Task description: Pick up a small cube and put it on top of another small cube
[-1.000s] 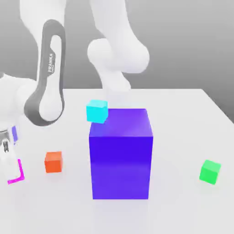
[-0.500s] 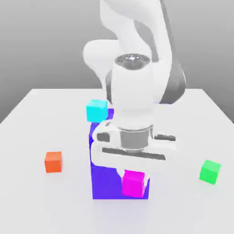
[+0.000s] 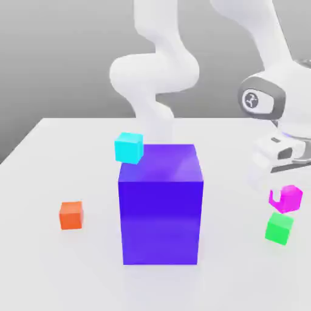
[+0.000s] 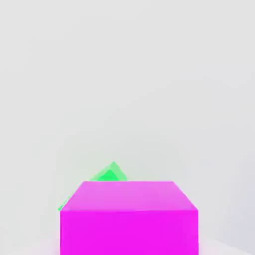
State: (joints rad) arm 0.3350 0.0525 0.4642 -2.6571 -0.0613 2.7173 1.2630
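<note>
The small magenta cube [image 3: 290, 197] hangs just above the table at the exterior view's right, under the white hand. My gripper [image 3: 284, 195] is shut on it. The small green cube [image 3: 279, 228] rests on the table directly below and slightly toward the exterior view's left of the magenta cube, with a thin gap or bare contact between them; I cannot tell which. In the hand view the magenta cube [image 4: 128, 217] is close to the camera, and a corner of the green cube [image 4: 110, 173] pokes out behind it.
A big blue-purple block [image 3: 160, 203] stands mid-table. A cyan small cube [image 3: 129, 147] sits at its upper back corner. An orange-red small cube [image 3: 71, 215] lies at the exterior view's left. The white table [image 3: 54, 267] spreads around them.
The arm swept from the exterior view's left, past the front of the blue-purple block, to the right, carrying the magenta cube to just over the green cube.
</note>
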